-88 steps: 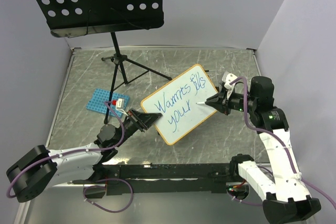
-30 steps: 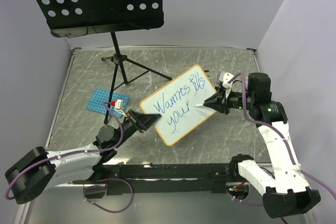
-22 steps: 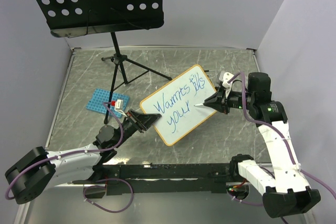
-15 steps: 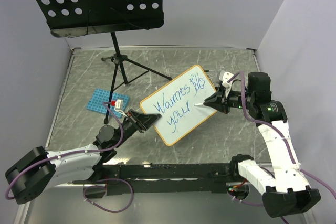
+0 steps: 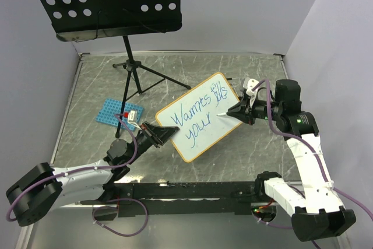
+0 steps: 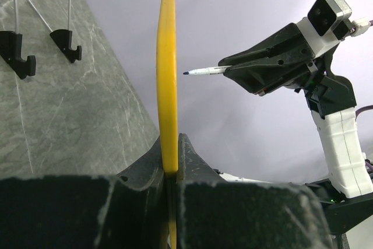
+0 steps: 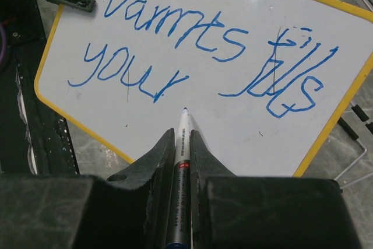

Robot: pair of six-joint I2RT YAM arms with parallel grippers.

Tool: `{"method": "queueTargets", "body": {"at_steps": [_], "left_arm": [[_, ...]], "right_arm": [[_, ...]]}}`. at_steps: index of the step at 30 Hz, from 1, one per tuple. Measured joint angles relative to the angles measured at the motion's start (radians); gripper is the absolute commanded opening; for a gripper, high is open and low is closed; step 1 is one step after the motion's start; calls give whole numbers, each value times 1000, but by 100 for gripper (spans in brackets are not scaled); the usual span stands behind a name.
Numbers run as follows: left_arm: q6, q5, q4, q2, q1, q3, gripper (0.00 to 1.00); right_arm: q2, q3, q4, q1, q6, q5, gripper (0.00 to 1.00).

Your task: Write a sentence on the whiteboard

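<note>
Grey marbled tabletop [image 5: 245, 68]. The left gripper [image 5: 164, 134] clamps the 8 o'clock edge of the whiteboard [image 5: 207, 135], mid-table. The right gripper [image 5: 233, 111], closed on the marker [image 5: 225, 112], has nudged toward 12 o'clock. Its tip hangs off the board, so the sentence [image 5: 195, 115] likely awaits its next word.
</note>
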Motion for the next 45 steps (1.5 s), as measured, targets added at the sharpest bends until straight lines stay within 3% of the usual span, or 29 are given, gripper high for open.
{"method": "queueTargets", "body": {"at_steps": [45], "left_arm": [[0,23,-27,-3,7,0,1]], "right_arm": [[101,58,117,64,66,144,0]]}}
